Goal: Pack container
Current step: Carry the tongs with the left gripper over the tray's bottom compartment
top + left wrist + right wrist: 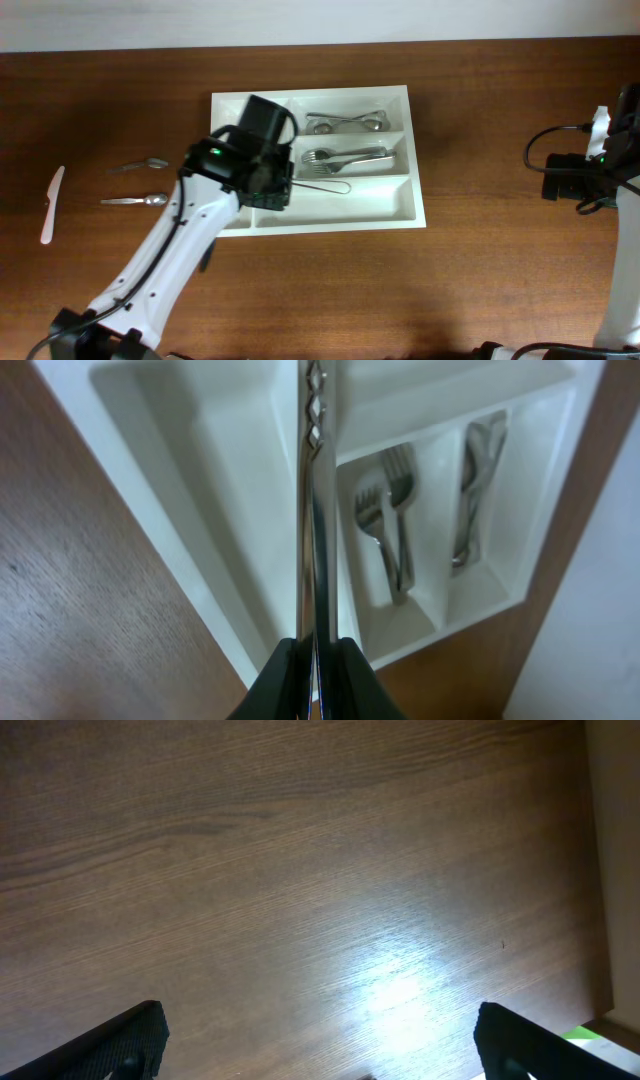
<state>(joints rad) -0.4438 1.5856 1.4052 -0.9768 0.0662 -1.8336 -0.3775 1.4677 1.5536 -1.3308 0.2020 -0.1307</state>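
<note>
Progress roughly halfway, my guess: white moulded-plastic tray, mid-table toward the far edge, has forks in its middle long slot and spoons in the far one. The near long slot looks bare, as does what shows of the narrow slots. Left hand is clamped on a thin steel utensil, seen edge-on with a twisted-wire section, hanging over the tray's left part. Left to pack: two loose spoons and a flat white plastic knife near the left edge. Right hand spread wide, nothing in it, over the glossy wood-grain table at the right edge.
</note>
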